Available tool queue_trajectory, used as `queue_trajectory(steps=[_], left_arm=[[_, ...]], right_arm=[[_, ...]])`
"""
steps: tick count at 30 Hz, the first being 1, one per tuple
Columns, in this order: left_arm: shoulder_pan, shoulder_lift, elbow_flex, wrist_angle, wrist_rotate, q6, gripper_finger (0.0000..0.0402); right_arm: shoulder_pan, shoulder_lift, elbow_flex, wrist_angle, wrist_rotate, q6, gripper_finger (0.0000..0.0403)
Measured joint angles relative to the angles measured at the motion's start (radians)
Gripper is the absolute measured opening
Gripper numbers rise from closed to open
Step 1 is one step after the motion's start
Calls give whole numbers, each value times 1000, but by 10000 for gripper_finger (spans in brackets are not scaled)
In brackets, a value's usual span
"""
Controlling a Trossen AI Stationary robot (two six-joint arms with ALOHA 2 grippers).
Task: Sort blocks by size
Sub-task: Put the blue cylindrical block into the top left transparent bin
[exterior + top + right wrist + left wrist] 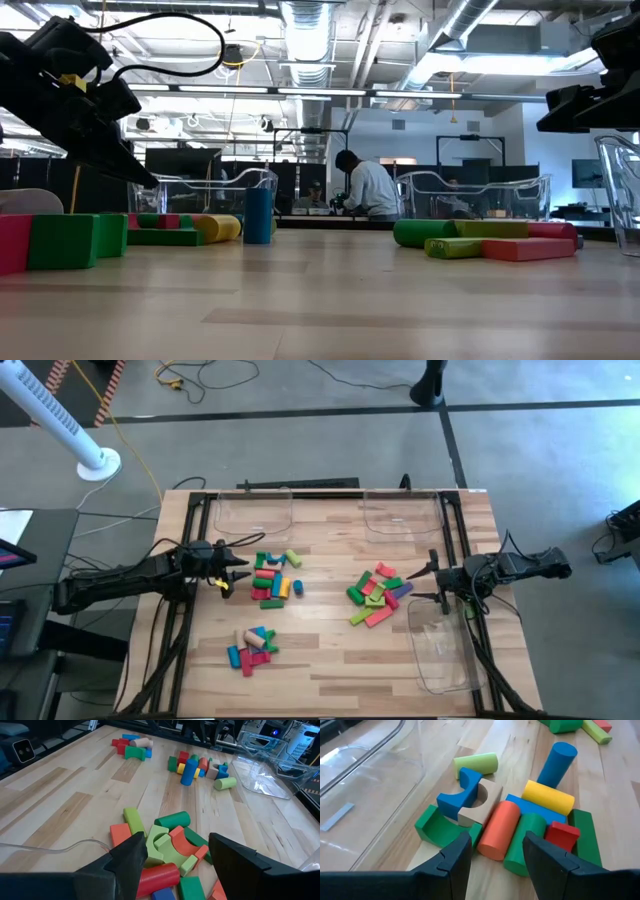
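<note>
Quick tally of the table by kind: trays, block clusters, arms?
Clear plastic trays: 3 (far left, far right, near right)
Clusters of coloured wooden blocks: 3 (middle left, middle right, near left)
Dark robot arms: 2 (left arm, right arm)
Total: 8

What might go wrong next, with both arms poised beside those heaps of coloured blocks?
The left fingers stand open over tightly packed pieces: closing on the orange cylinder could nudge the green cylinder beside it, or grab two at once. An upright blue cylinder may topple and roll if bumped. On the right, the blocks lie stacked on each other, so pulling one out may scatter the rest toward the clear tray.
</note>
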Motion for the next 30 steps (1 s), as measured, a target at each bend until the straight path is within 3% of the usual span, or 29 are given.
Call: queue_trajectory(steps=[10, 19, 23, 27, 30], left_arm=[[0, 0, -3, 123, -3, 2, 167], [-1, 0, -2, 339, -4, -154, 167], [-2, 0, -2, 499, -4, -240, 167], [-2, 0, 0, 761, 18, -252, 167], [-2, 0, 2, 955, 140, -235, 167]], right_arm=[[0, 0, 0, 0, 0, 0, 249], [0, 0, 0, 0, 0, 0, 249], [0, 0, 0, 0, 0, 0, 249], [0, 0, 0, 0, 0, 0, 249], [0, 0, 0, 0, 0, 0, 249]])
